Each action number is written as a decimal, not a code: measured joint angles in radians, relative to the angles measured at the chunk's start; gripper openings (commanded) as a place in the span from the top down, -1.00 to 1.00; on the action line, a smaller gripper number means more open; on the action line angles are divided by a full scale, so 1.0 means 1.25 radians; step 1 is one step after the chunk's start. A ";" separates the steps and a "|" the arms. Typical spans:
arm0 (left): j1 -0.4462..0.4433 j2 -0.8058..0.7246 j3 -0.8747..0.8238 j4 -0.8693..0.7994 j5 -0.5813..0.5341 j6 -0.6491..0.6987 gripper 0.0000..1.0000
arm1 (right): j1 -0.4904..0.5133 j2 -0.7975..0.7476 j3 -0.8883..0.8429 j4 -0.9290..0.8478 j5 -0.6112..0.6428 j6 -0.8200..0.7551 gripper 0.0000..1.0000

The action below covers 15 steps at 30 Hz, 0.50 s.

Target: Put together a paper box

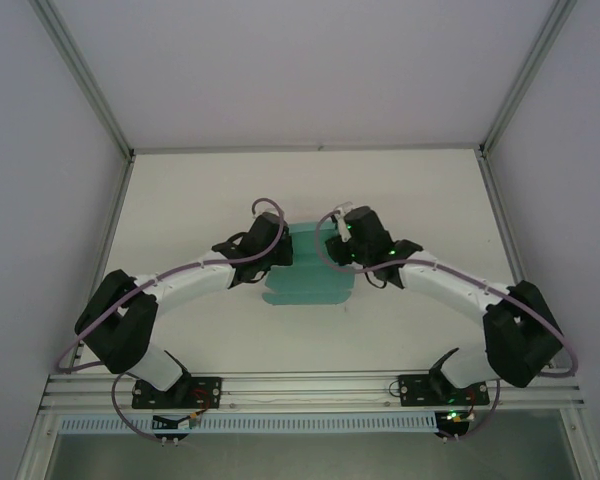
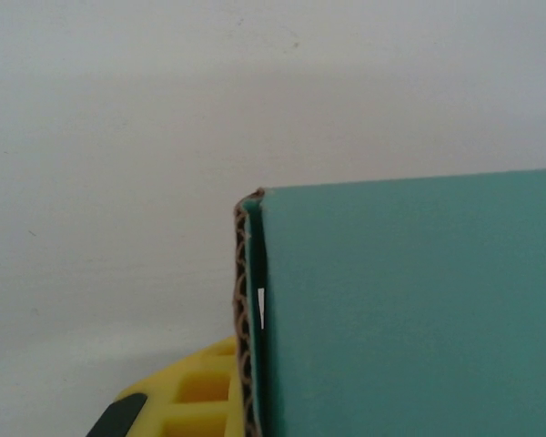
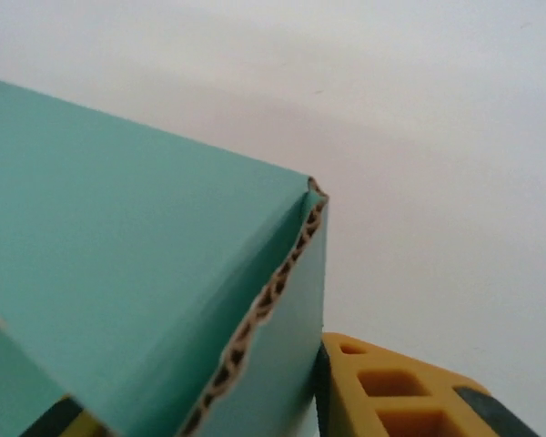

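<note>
A bare white surface carries the teal-green paperboard box, which lies part-folded directly between the two end effectors, its left end at the tips of the left end effector and its right end at those of the right end effector. From above, the box's long axis appears to run from one end effector across to the other, though the arms cover its upper part and the outline is not sure. The left end effector is pressed together on a wall of the box: one yellow finger sits against the outer side of the board while the broad teal face covers the side where its partner would be. One yellow finger of the right end effector stands just beside the opposite wall, with a sliver of the other finger on the far side; whether that pair is already clamped cannot be told. A raw corrugated edge faces each wrist. The fold will likely go best if both grips sit square to the creases and move together, lightly enough not to crush the fluting.
</note>
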 measured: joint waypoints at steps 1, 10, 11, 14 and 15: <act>0.000 0.000 0.001 -0.003 0.000 -0.003 1.00 | 0.007 0.013 0.009 0.001 0.043 0.012 0.71; -0.017 0.001 0.042 -0.038 -0.030 -0.085 1.00 | 0.045 0.114 0.072 0.022 0.308 0.100 1.00; -0.017 0.002 0.045 -0.043 -0.040 -0.097 1.00 | 0.049 0.128 0.084 0.023 0.325 0.109 1.00; -0.020 0.014 0.061 -0.073 -0.079 -0.143 1.00 | 0.062 0.166 0.112 0.021 0.365 0.142 1.00; -0.021 0.021 0.067 -0.079 -0.090 -0.156 1.00 | 0.066 0.173 0.117 0.019 0.374 0.154 1.00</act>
